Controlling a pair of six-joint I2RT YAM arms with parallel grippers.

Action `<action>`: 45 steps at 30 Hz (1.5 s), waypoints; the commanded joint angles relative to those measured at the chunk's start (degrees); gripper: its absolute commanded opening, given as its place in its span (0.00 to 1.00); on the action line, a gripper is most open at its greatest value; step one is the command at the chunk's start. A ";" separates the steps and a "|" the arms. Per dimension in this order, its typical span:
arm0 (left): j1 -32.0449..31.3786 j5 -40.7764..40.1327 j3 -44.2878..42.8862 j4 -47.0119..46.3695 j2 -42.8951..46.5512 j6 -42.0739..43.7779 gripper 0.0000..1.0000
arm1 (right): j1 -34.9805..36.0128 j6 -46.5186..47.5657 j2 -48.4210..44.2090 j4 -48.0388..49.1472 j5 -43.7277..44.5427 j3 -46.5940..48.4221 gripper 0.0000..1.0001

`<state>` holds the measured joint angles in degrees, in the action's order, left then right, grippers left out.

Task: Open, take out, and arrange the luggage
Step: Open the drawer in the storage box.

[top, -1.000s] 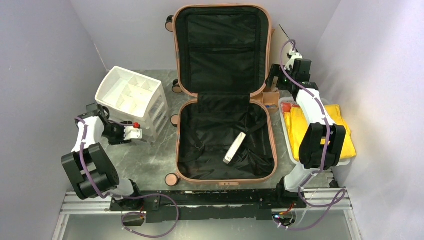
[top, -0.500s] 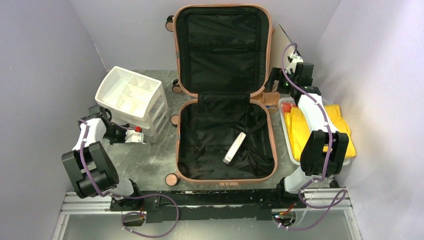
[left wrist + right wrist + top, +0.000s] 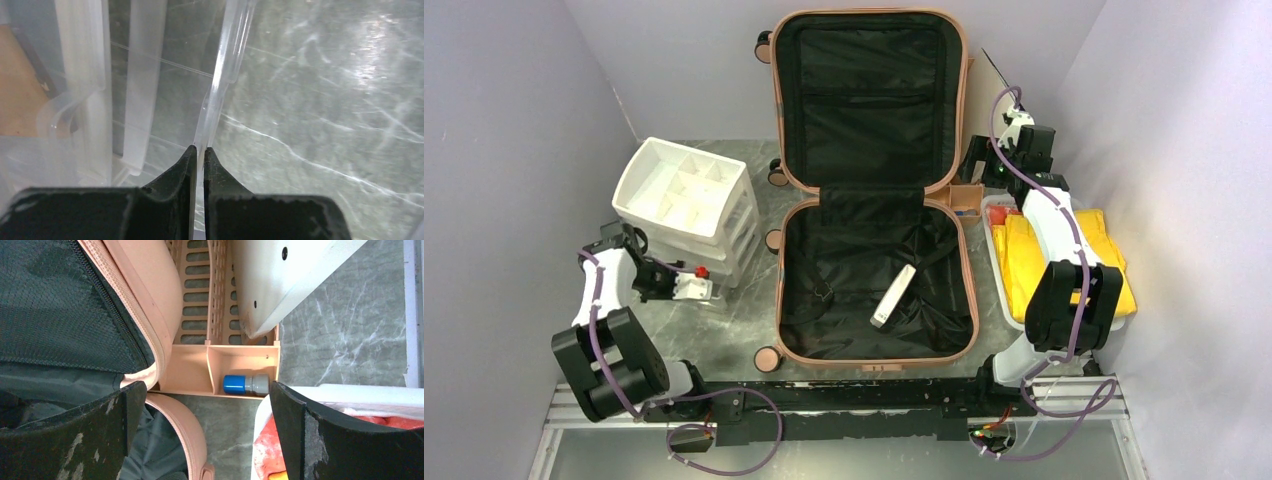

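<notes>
The salmon-pink luggage [image 3: 874, 362] lies open mid-table, its lid propped upright against the back wall and its black lining showing. A flat white box [image 3: 893, 296] rests in the lower half. My left gripper [image 3: 707, 291] is at the front of the white drawer unit [image 3: 686, 190]. In the left wrist view, this left gripper [image 3: 199, 150] is shut on the thin edge of a clear plastic drawer [image 3: 220, 85]. My right gripper [image 3: 204, 390] stands wide open with nothing between its fingers. It hovers by the luggage's right hinge corner [image 3: 145, 285].
An orange-tan slotted rack [image 3: 200, 295] stands behind the luggage's right side, a blue-and-grey cylinder [image 3: 245, 384] in its small compartment. A white bin [image 3: 995, 262] with yellow and red cloth sits on the right. Grey walls close in on both sides.
The left jaws have closed onto the clear drawer edge, and the left gripper has shifted a little toward the near side. The right wrist has edged slightly toward the near side.
</notes>
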<state>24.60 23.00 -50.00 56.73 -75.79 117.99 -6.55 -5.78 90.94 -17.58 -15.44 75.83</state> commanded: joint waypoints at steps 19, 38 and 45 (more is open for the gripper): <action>10.74 -3.14 7.07 17.10 9.73 15.97 0.07 | -0.17 9.85 -8.79 -3.91 -0.44 -0.52 1.00; 11.71 -3.70 8.18 16.88 11.79 14.38 0.15 | 41.29 27.91 -15.90 -9.44 -19.51 1.05 1.00; 13.03 -2.48 4.90 19.81 12.06 12.94 0.65 | 41.25 31.31 -18.68 -9.31 -3.61 -1.33 1.00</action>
<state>36.42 18.94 -42.35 70.94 -64.58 118.37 35.03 22.15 75.96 -27.44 -28.49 74.78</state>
